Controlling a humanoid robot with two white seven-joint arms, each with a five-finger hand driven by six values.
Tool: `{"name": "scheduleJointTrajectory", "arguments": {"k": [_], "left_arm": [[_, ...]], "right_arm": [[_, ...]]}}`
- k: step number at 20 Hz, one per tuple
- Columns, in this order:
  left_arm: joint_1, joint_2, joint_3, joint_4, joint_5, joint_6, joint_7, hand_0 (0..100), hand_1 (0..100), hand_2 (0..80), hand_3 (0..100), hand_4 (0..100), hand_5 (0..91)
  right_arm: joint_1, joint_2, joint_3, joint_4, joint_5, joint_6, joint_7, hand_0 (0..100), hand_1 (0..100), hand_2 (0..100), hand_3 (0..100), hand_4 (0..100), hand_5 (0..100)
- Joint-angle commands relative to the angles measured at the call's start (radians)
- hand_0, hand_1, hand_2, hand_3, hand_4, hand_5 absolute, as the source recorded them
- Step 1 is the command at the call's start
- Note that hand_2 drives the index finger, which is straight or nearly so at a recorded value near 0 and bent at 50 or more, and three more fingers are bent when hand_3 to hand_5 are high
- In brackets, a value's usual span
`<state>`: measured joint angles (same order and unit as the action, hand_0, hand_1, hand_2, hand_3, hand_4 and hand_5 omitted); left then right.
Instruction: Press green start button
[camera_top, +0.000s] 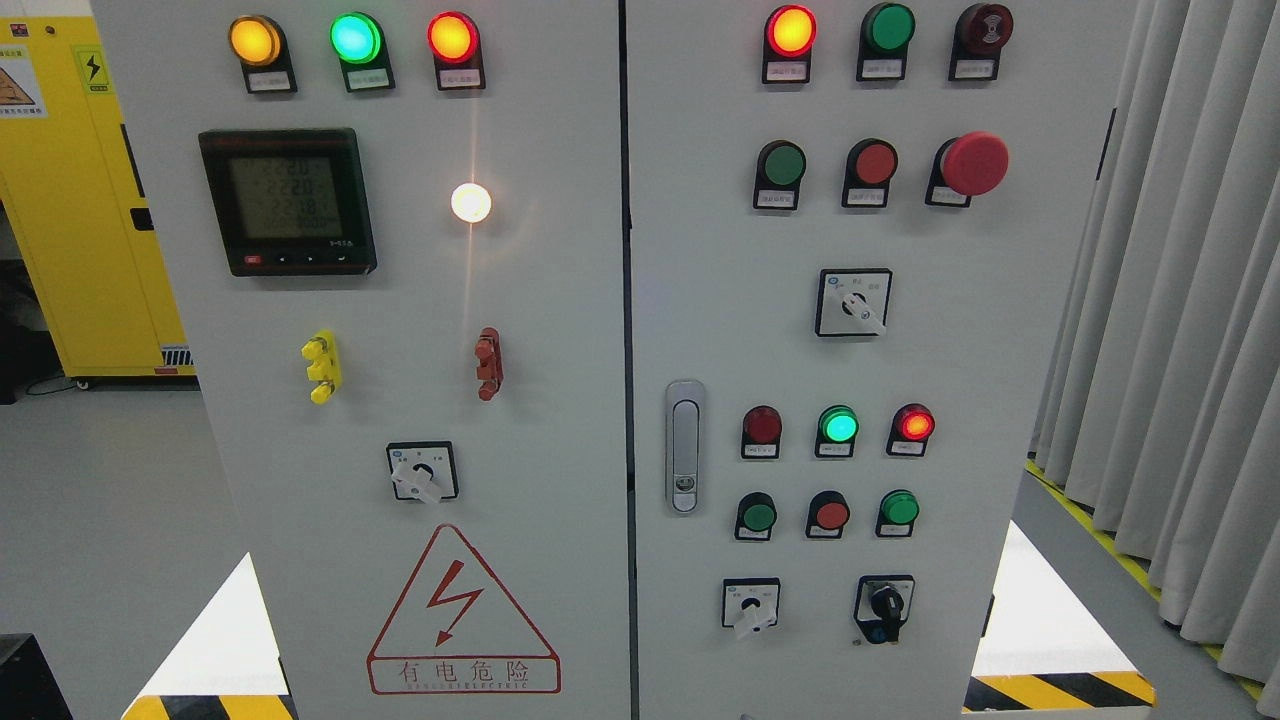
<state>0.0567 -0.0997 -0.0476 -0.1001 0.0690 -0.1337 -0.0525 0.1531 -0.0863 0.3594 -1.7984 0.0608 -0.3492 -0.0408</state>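
The red electric-hazard triangle (463, 612) sits nearest, low on the left cabinet door (560, 400). On the right door (1000, 350), several green push buttons show: one (783, 164) at about 1 o'clock from centre, two lower at 4 o'clock (758, 516) and (899, 508); which is the start button I cannot tell. Each looks rigid, smooth and spring-loaded, best met squarely on its cap with one fingertip. Neither robot hand is in view, so their state cannot be told.

Matt painted cabinet (560, 330), glossy plastic green button (781, 165)
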Motion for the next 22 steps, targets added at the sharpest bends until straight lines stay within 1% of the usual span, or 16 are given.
{"name": "scheduleJointTrajectory", "arguments": {"k": [1, 14, 15, 16, 17, 18, 19, 20, 21, 22], "left_arm": [[0.0, 0.0, 0.0, 0.0, 0.0, 0.0, 0.0, 12, 56, 0.0, 0, 0, 0.0], [0.0, 0.0, 0.0, 0.0, 0.0, 0.0, 0.0, 12, 56, 0.0, 0, 0, 0.0], [0.0, 0.0, 0.0, 0.0, 0.0, 0.0, 0.0, 12, 56, 0.0, 0, 0, 0.0], [0.0, 0.0, 0.0, 0.0, 0.0, 0.0, 0.0, 12, 56, 0.0, 0, 0, 0.0], [0.0, 0.0, 0.0, 0.0, 0.0, 0.0, 0.0, 12, 56, 0.0, 0, 0, 0.0], [0.0, 0.0, 0.0, 0.0, 0.0, 0.0, 0.0, 12, 56, 0.0, 0, 0, 0.0], [0.0, 0.0, 0.0, -0.001, 0.0, 0.0, 0.0, 12, 56, 0.0, 0, 0, 0.0], [0.0, 0.0, 0.0, 0.0, 0.0, 0.0, 0.0, 12, 56, 0.0, 0, 0, 0.0], [0.0, 0.0, 0.0, 0.0, 0.0, 0.0, 0.0, 12, 56, 0.0, 0, 0, 0.0], [0.0, 0.0, 0.0, 0.0, 0.0, 0.0, 0.0, 12, 56, 0.0, 0, 0, 0.0]], "right_arm": [[0.0, 0.0, -0.011, -0.001, -0.001, 0.003, -0.001, 61, 69, 0, 13, 18, 10], [-0.003, 0.002, -0.016, 0.002, -0.001, 0.004, -0.001, 61, 68, 0, 12, 18, 9], [-0.003, 0.002, -0.022, 0.001, 0.007, 0.006, -0.001, 61, 68, 0, 12, 19, 10], [-0.003, 0.003, -0.03, 0.001, 0.028, 0.006, -0.001, 60, 69, 0, 14, 25, 12], [-0.003, 0.005, -0.043, 0.002, 0.075, 0.004, -0.001, 51, 73, 0, 36, 47, 28], [-0.003, 0.005, -0.06, 0.005, 0.146, 0.001, -0.004, 45, 76, 0, 56, 67, 59], [-0.004, 0.013, -0.083, 0.005, 0.23, 0.0, -0.016, 45, 78, 0, 65, 77, 73], [-0.007, 0.023, -0.105, 0.005, 0.319, -0.005, -0.034, 48, 79, 0, 75, 85, 81], [-0.012, 0.028, -0.128, 0.004, 0.396, -0.014, -0.053, 51, 81, 0, 77, 86, 83], [-0.017, 0.031, -0.149, 0.002, 0.466, -0.022, -0.07, 54, 82, 0, 82, 91, 87]]}}
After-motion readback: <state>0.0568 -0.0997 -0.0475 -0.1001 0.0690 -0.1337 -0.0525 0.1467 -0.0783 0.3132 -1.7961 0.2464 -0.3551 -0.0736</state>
